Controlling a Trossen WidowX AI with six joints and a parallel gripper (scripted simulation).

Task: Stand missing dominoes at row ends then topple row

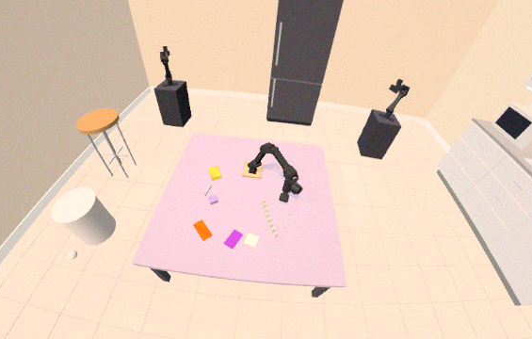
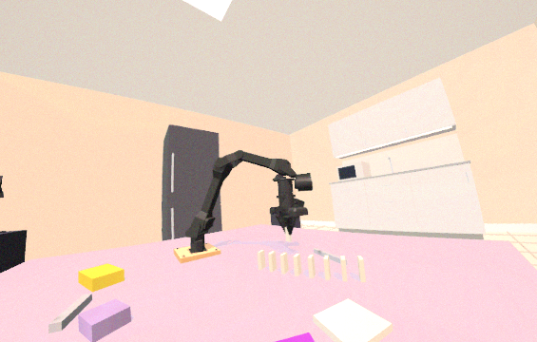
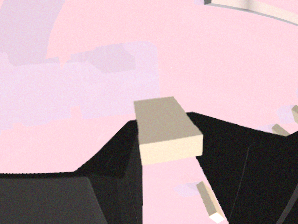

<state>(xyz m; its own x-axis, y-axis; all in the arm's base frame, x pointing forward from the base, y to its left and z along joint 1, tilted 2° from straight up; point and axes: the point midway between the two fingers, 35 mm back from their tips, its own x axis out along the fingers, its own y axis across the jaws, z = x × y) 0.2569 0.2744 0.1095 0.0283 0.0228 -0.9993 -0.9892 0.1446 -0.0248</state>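
Note:
My gripper point(image 1: 283, 200) point(image 2: 288, 232) is shut on a cream domino point(image 2: 288, 237) point(image 3: 167, 119), one finger on either side of it. The held domino looks upright; whether its foot touches the table is hard to tell. Several cream dominoes stand upright in an evenly spaced row, with the front one point(image 1: 276, 234) point(image 2: 361, 269) at the end far from the robot base. The gripper is off the row's other end, nearer the base, apart from the standing dominoes. In the wrist view one standing domino point(image 3: 208, 199) shows below the held one, partly beside the right finger.
A thin grey bar point(image 1: 287, 220) point(image 2: 329, 256) point(image 3: 250, 6) lies beside the row. A cream square block point(image 1: 251, 240) point(image 2: 353, 319) and a magenta block point(image 1: 233, 239) lie past its far end. Orange point(image 1: 202, 230), lilac point(image 1: 213, 200) and yellow point(image 1: 215, 172) blocks lie farther left.

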